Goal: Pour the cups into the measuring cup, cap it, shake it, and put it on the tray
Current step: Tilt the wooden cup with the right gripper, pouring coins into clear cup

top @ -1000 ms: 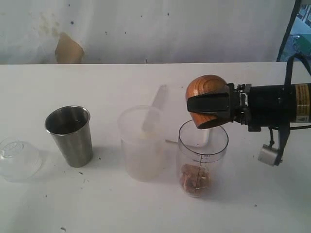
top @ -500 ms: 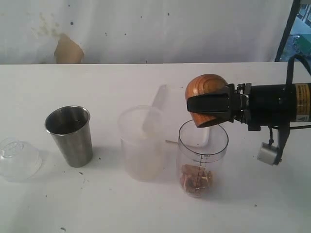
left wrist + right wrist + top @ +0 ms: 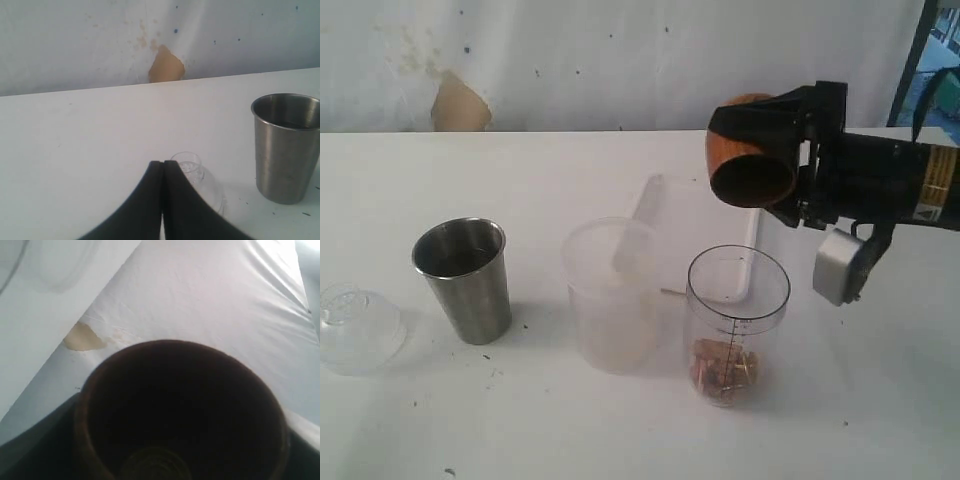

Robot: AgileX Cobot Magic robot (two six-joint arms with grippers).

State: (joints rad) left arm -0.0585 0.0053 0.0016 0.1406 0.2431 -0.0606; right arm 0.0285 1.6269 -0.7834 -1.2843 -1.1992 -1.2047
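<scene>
A: Left side?
B: The left gripper (image 3: 162, 192) has its jaws pressed together, holding nothing, near a clear domed lid (image 3: 358, 325). Then the steel tumbler (image 3: 463, 278) and the frosted cup (image 3: 610, 295), both upright.

A: And the measuring cup (image 3: 736, 325)?
B: Upright in front of the tray (image 3: 692, 225), with brown bits (image 3: 723, 366) at its bottom. The right gripper (image 3: 760, 150), jaws wide, clamps the wooden cup (image 3: 750, 178), which is tipped sideways above it, well clear.

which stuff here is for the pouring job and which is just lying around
Job: rounded brown wooden cup, tapered steel tumbler, frosted plastic cup, clear graduated measuring cup, flat white tray, clear domed lid, likely the cap.
Lying about: tan patch on backdrop, dark specks on table.
</scene>
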